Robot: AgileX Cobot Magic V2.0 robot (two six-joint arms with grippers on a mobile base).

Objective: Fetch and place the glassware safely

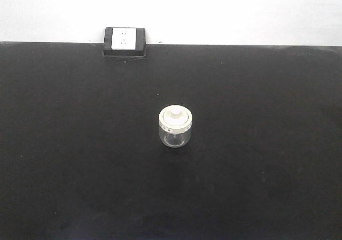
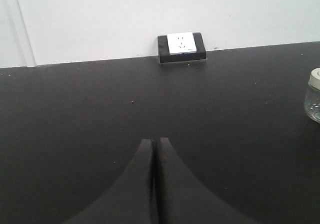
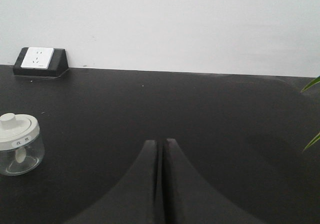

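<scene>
— Where does the job stand?
— Black table (image 1: 64, 170), glass jar (image 1: 175, 125) upright mid-table, lid on. Could be waiting to be fetched, could be already placed.
— The arms?
— Left gripper (image 2: 153, 146) and right gripper (image 3: 161, 146) both pressed closed, empty, well clear of it.

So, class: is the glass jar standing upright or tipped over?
Upright: the glass jar stands on its base on the black table, white lid on top.

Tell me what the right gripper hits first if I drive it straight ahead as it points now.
Probably nothing: ahead of the shut right gripper lies only bare table up to the wall. The jar sits well off to its left.
</scene>
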